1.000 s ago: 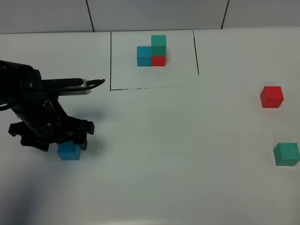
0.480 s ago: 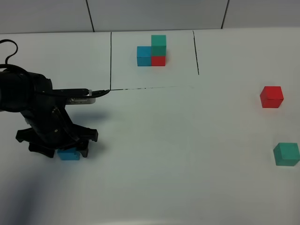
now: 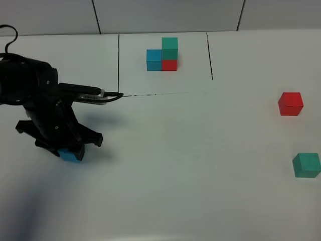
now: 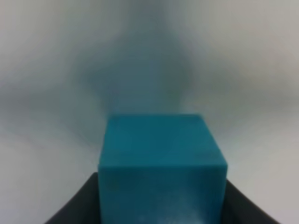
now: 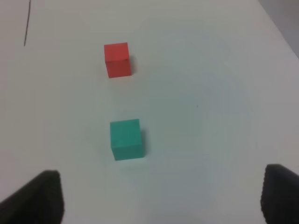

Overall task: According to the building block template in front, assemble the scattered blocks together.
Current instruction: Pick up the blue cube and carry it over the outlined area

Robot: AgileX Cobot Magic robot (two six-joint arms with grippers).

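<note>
The template stands at the back inside a black-lined box: a blue block (image 3: 154, 59) beside a red block (image 3: 169, 65) with a green block (image 3: 169, 45) on top. My left gripper (image 3: 69, 149) is shut on the loose blue block (image 3: 70, 155) at the left of the table. In the left wrist view this block (image 4: 161, 158) fills the space between the dark fingers (image 4: 74, 212), with its shadow on the table behind it. A loose red block (image 3: 290, 104) and a loose green block (image 3: 306, 165) sit at the far right. My right gripper (image 5: 160, 198) is open above the table, short of the green block (image 5: 125, 139) and the red block (image 5: 117, 59).
Black lines (image 3: 118, 65) mark the template area at the back centre. The left arm's dark body (image 3: 35, 100) and a cable cover the left side of the white table (image 3: 190, 150). A wall (image 3: 165, 15) runs behind the table.
The left arm has turned a little, and the blue block has moved with the gripper. The blocks at the right have not moved.
</note>
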